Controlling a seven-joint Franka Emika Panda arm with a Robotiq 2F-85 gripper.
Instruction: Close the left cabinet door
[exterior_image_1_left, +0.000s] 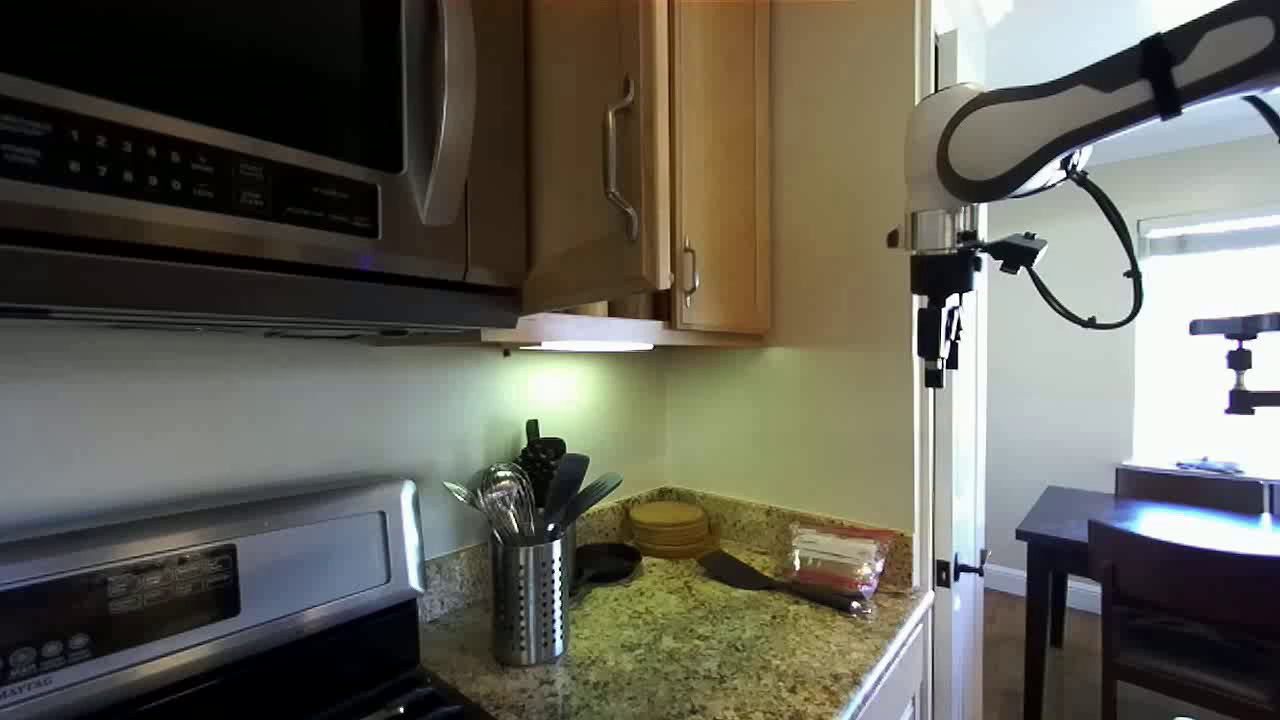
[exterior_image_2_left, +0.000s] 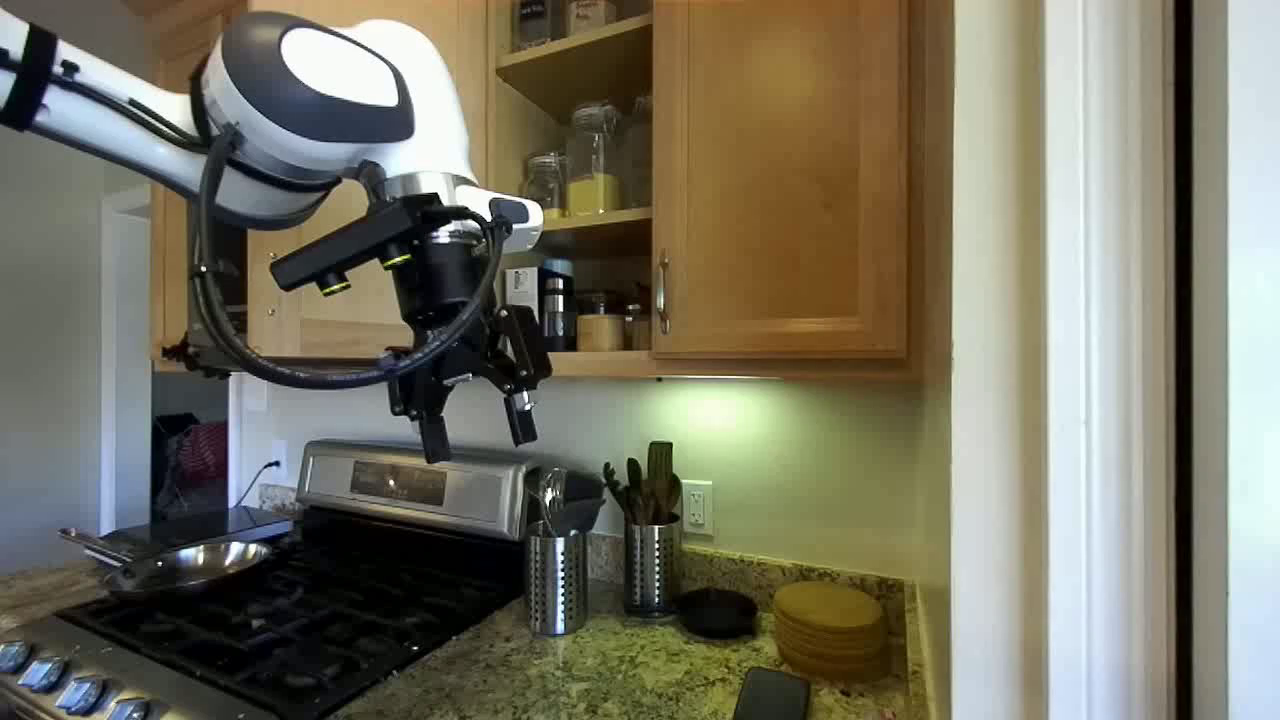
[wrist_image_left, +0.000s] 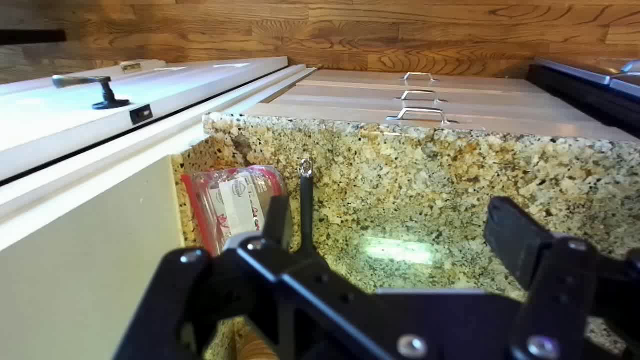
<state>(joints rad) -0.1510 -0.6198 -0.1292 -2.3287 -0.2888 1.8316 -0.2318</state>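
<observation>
The left cabinet door (exterior_image_1_left: 575, 170) stands open in an exterior view, swung out beside the microwave. Its slim silver handle (exterior_image_1_left: 620, 158) is on the outer face. In an exterior view the inner face of the left cabinet door (exterior_image_2_left: 335, 335) shows behind the arm, which partly covers it. The shelves beside it are exposed. My gripper (exterior_image_2_left: 479, 440) points down in front of the cabinets, fingers apart and empty. In an exterior view the gripper (exterior_image_1_left: 940, 365) is well apart from the door. In the wrist view the gripper (wrist_image_left: 388, 215) is open above the counter; the door is out of view.
The right cabinet door (exterior_image_2_left: 790, 180) is shut. The microwave (exterior_image_1_left: 200, 120) is beside the open door. Utensil holders (exterior_image_1_left: 530, 600), a plastic bag (wrist_image_left: 240, 200) and a black spatula (wrist_image_left: 306, 210) are on the granite counter (wrist_image_left: 400, 175). A white room door (wrist_image_left: 75, 115) stands beside the wall.
</observation>
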